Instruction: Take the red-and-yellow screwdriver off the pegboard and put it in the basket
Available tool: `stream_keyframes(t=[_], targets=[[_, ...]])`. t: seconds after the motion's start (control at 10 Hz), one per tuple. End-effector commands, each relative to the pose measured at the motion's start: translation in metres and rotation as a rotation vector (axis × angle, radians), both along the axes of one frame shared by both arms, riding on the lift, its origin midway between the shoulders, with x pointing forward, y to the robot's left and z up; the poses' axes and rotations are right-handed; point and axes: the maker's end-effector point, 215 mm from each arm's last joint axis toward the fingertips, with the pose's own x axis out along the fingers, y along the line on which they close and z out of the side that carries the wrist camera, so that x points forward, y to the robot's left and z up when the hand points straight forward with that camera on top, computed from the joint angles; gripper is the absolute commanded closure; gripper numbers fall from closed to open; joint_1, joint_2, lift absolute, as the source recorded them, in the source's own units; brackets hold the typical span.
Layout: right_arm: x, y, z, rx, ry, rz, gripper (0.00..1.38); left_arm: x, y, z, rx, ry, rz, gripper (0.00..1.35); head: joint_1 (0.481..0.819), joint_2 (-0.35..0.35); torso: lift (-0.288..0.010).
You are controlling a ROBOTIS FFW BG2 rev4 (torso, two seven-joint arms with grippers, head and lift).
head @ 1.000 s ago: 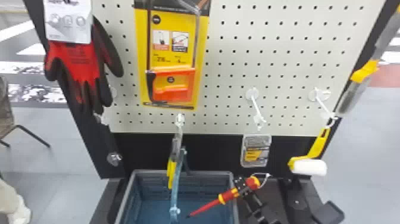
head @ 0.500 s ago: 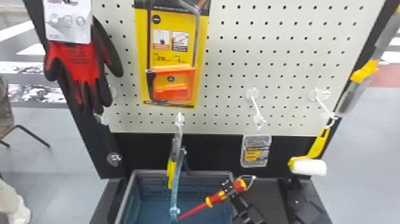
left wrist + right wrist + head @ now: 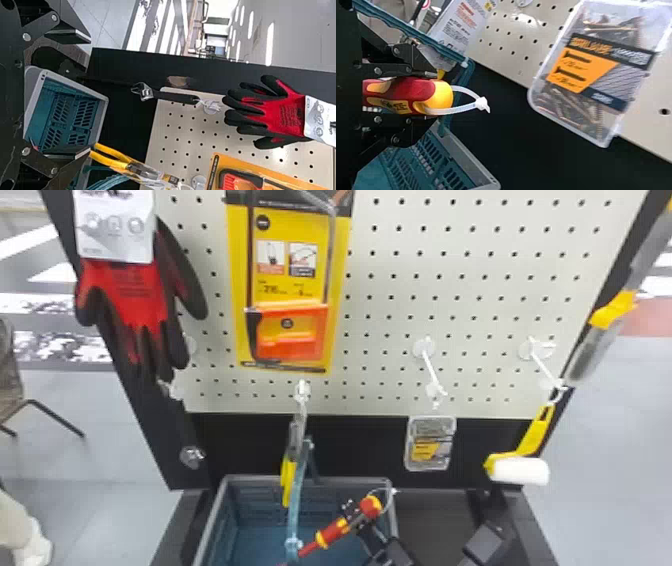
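"So, how far along were we with the red-and-yellow screwdriver (image 3: 334, 532)?"

"More than halfway, we judged. It was off the pegboard (image 3: 475, 315), and our right gripper (image 3: 429, 96) was closed round its handle (image 3: 421, 90), with the white plastic loop (image 3: 482, 104) sticking out past the fingers."

"Was it in the basket (image 3: 209, 525)?"

"Not released there, no. The handle leaned across near the right-hand rim (image 3: 393, 515), and the shaft (image 3: 311, 547) sloped down to the left, over the basket and close by its carrying bar (image 3: 298, 500). We couldn't tell how high it hung above the bottom."

"And our left gripper (image 3: 85, 95)?"

"Spread wide, holding nothing. We needed only the right one for this."

"What was left, then?"

"We had only to let go. The loop might have snagged on a finger."
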Motion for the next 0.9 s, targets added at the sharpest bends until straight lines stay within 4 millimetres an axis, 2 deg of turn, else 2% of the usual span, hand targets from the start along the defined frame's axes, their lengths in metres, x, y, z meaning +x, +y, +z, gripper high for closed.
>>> stream_keyframes(t=[0.0, 0.1, 0.3, 0.4, 0.6, 0.8], targets=[[-0.0002, 0.0040, -0.0038, -0.001, 0.005, 0.013, 1.19, -0.0001, -0.0002, 0.0004, -0.001, -0.001, -0.001, 0.32, 0.549, 0.000, -0.100], [0.0010, 0.0051, -0.0044, 0.001, 0.002, 0.016, 1.02, -0.0001, -0.0002, 0.0004, -0.001, -0.001, -0.001, 0.32, 0.549, 0.000, -0.100], [0.0024, 0.0076, -0.0041, -0.001, -0.003, 0.031, 0.55, -0.0001, -0.0002, 0.0008, -0.002, -0.003, 0.000, 0.32, 0.549, 0.000, -0.100], [0.0022, 0.0121, -0.0052, 0.003, -0.008, 0.052, 0.37, -0.0001, -0.0002, 0.0008, -0.002, -0.003, 0.000, 0.32, 0.549, 0.000, -0.100], [0.0024, 0.0131, -0.0039, 0.006, -0.014, 0.056, 0.16, -0.0001, 0.0002, 0.0011, -0.003, -0.004, 0.001, 0.32, 0.549, 0.000, -0.100], [0.0028, 0.0122, -0.0032, 0.007, -0.017, 0.054, 0.12, 0.0000, -0.0001, 0.0018, -0.002, -0.006, 0.000, 0.33, 0.549, 0.000, -0.100]])
